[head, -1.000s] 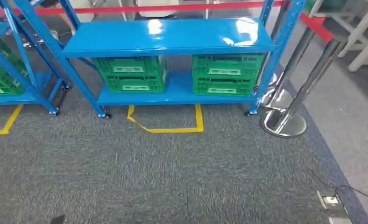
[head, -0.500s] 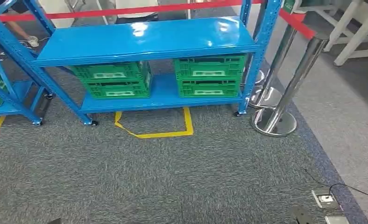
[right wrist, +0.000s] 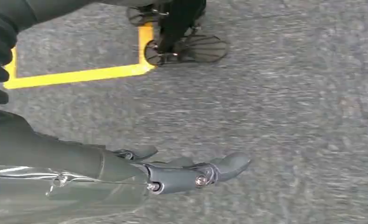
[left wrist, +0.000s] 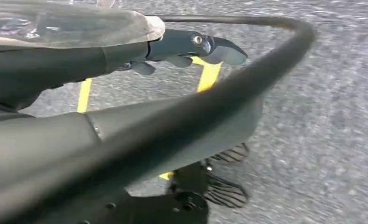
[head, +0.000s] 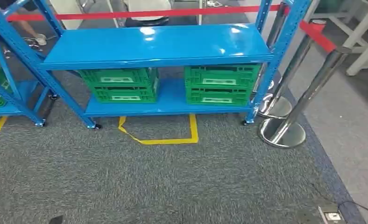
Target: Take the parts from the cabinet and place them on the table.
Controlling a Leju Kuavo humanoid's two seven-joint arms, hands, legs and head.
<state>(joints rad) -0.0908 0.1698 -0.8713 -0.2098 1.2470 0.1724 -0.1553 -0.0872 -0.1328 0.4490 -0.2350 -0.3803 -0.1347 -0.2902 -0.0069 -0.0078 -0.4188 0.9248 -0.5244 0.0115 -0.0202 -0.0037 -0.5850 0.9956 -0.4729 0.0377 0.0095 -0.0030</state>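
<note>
left hand (left wrist: 191, 49): released, holds nothing, over carpet | right hand (right wrist: 191, 175): same | green crates (head: 121, 84) on blue rack's (head: 159, 44) lower shelf, well apart from both

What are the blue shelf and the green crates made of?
The shelf looks like painted metal: glossy blue, with bright light glare on top. The crates look like moulded plastic: matte green with ribbed, slotted sides.

Green crates (head: 121, 85) sit half-hidden beneath the blue shelf (head: 156, 44), their contents unseen and labels too small to read; a second rack (head: 4, 88), possibly identical, runs off the frame's edge.
</note>
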